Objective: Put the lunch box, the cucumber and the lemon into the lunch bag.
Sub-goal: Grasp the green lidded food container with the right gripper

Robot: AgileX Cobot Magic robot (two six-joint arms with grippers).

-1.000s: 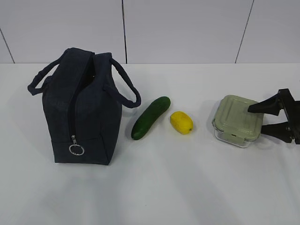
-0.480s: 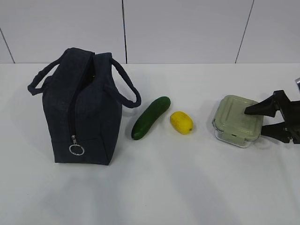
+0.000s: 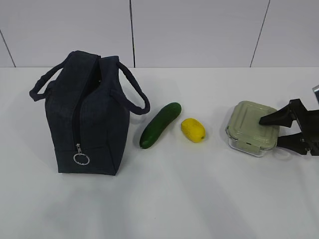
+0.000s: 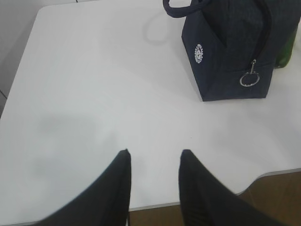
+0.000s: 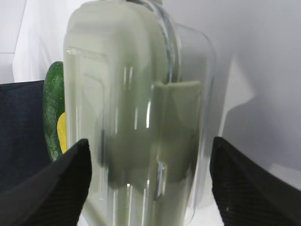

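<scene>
The navy lunch bag [image 3: 87, 117] stands at the left, its top open. The cucumber [image 3: 160, 124] and the lemon [image 3: 193, 130] lie side by side to its right. The lunch box [image 3: 250, 128] with its sage-green lid sits further right. My right gripper [image 3: 271, 132] is open, one finger over the lid's right edge and one beside the box's near side. In the right wrist view the lunch box [image 5: 136, 117] fills the space between the fingers [image 5: 61, 183]. My left gripper [image 4: 154, 153] is open and empty over bare table, well short of the lunch bag [image 4: 230, 52].
The white table [image 3: 164, 199] ends at a grey panelled wall behind. The table's near edge [image 4: 155, 205] lies just under the left gripper. The right wrist view shows the cucumber [image 5: 53, 108], the lemon [image 5: 61, 132] and the bag [image 5: 21, 132] beyond the box.
My right gripper has edged left and a little lower, so its fingers reach further around the lunch box. The box, cucumber, lemon and bag have not moved.
</scene>
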